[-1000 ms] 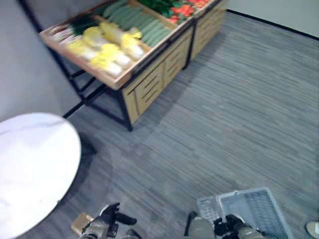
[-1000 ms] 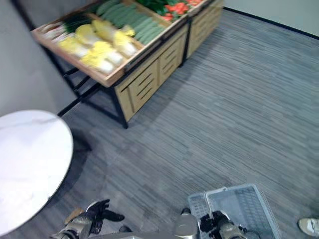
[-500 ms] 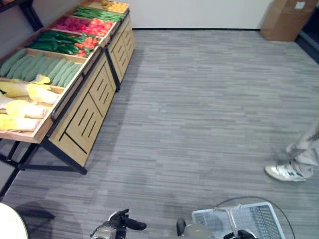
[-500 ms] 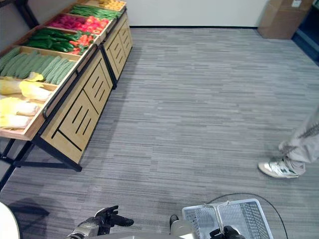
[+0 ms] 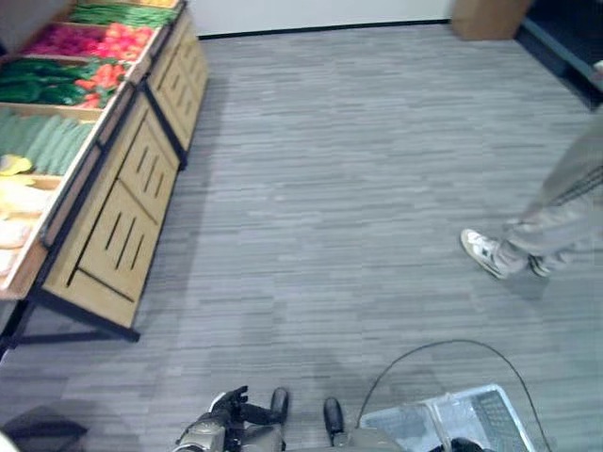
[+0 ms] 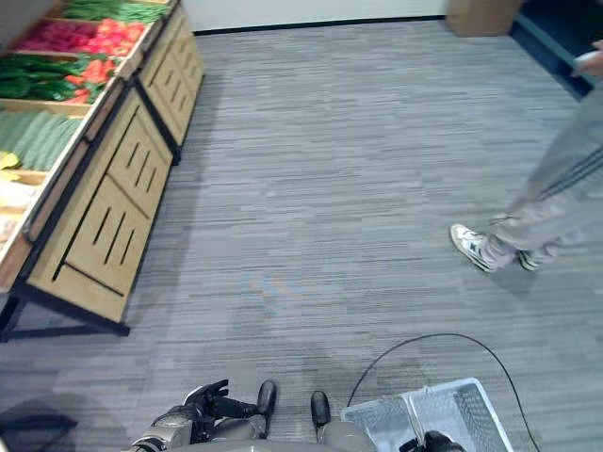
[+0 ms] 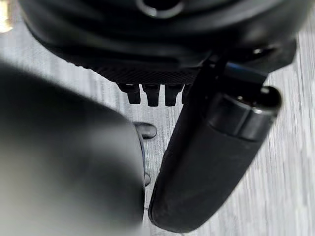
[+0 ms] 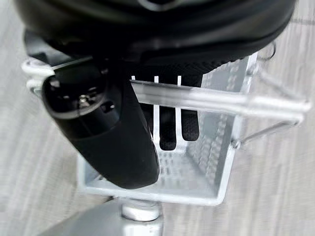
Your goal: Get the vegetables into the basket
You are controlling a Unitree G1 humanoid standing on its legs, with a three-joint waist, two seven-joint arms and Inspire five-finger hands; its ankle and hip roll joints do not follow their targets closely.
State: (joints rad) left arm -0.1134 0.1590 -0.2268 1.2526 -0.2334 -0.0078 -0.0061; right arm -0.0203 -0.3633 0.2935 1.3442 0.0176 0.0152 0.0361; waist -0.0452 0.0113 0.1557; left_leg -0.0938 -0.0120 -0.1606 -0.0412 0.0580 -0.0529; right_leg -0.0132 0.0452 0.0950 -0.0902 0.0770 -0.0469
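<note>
The right hand (image 8: 147, 123) curls round the basket's (image 8: 216, 162) handle (image 8: 211, 101), carrying it low; the left hand (image 6: 203, 407) hangs relaxed, holding nothing. Vegetables (image 5: 42, 113) lie on the stand (image 5: 113, 226) far left. A person's legs (image 5: 556, 207) stand on grey floor (image 5: 330, 188).
</note>
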